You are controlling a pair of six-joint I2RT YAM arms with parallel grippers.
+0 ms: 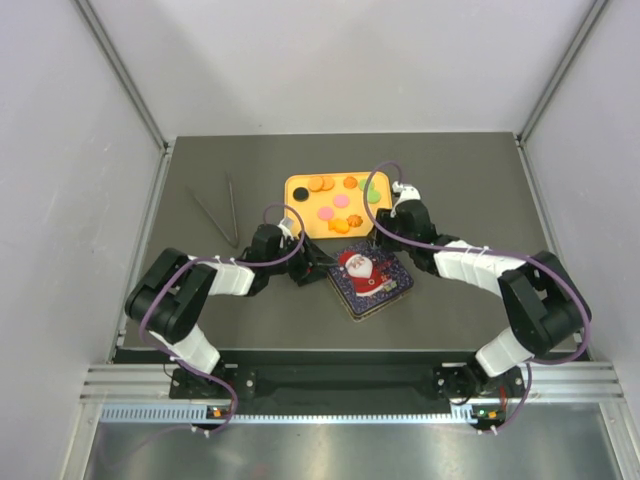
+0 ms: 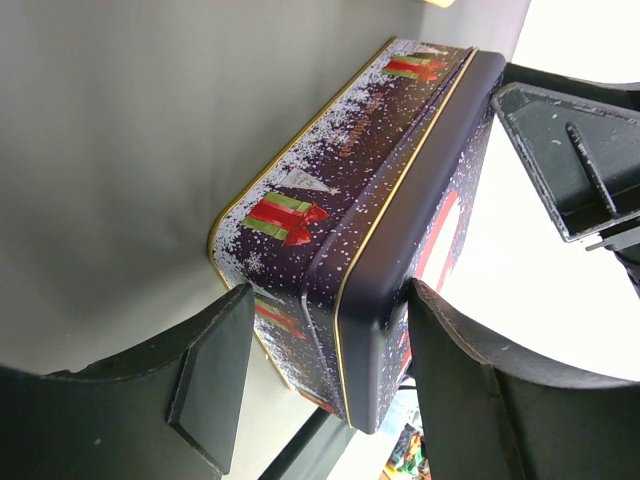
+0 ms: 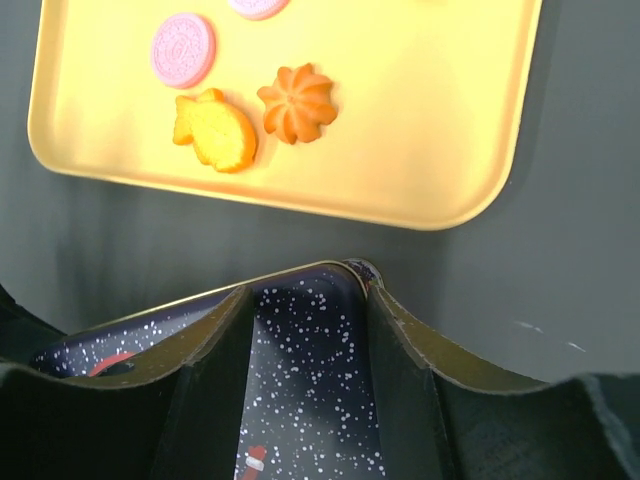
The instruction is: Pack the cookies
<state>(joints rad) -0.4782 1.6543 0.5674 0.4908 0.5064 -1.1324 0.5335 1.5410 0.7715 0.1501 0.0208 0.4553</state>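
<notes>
Work surface: a dark grey table (image 1: 480, 200), matt, with faint scuffs visible in the right wrist view. It is enclosed on three sides by plain pale walls (image 1: 330, 60) with metal posts (image 1: 120, 70) at the back corners. An aluminium rail (image 1: 350, 378) runs along the near edge and carries both arm bases. A yellow tray (image 1: 305, 226) sits at the centre rear of the table. The cookies (image 1: 341, 201) lie loose on it, some touching one another: orange, pink, green and one black. The right wrist view shows a pink round, an orange fish shape and an orange rosette near the tray's front edge. Just in front of the tray lies a dark blue tin (image 1: 372, 275) with a Santa lid, set askew; the lid is on. Metal tongs (image 1: 232, 212) lie well to the left of the tray, untouched. The left gripper (image 1: 305, 268) is at the tin's left corner, its fingers spread, one beside the base and one against the lid rim. The right gripper (image 1: 383, 240) is at the tin's rear corner, fingers spread with the corner between them. Whether either pair presses on the tin cannot be told
</notes>
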